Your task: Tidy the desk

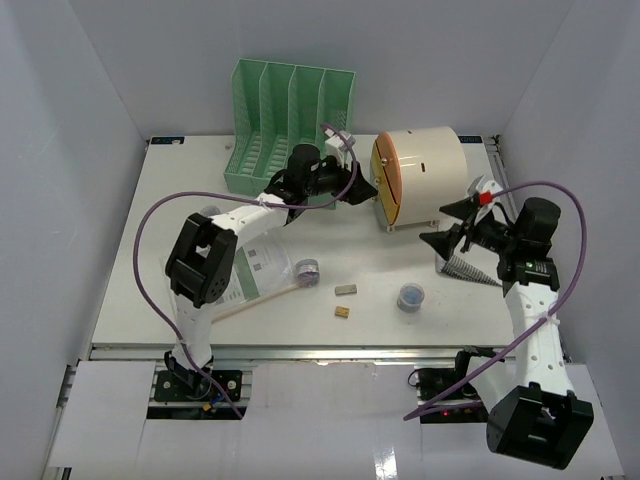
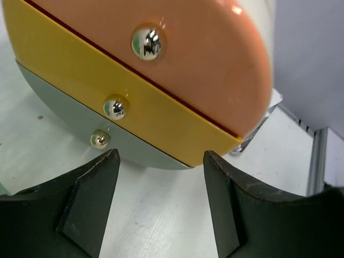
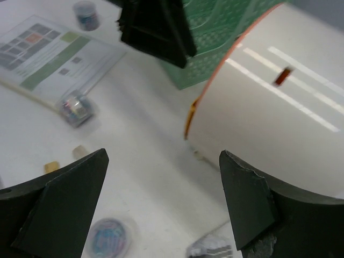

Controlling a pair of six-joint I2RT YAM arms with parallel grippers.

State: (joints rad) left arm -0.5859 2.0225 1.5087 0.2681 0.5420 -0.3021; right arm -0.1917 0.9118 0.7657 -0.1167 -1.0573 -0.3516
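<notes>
Left gripper (image 2: 159, 161) jaws spread, gripping nothing; desk (image 2: 161, 226) lies between and beneath them, drawer box (image 2: 177, 70) just ahead. Right gripper (image 3: 164, 161) likewise released, desk beneath its jaws.

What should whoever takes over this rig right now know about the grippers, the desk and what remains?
Left gripper: open, empty, facing the drawer box front.
Right gripper: open, empty, near the box's right side.
Desk: leaflet, stick, two small blocks, jar and round container lie loose near the front.
Done: nothing visibly put away.
Left: stow all loose items.
</notes>
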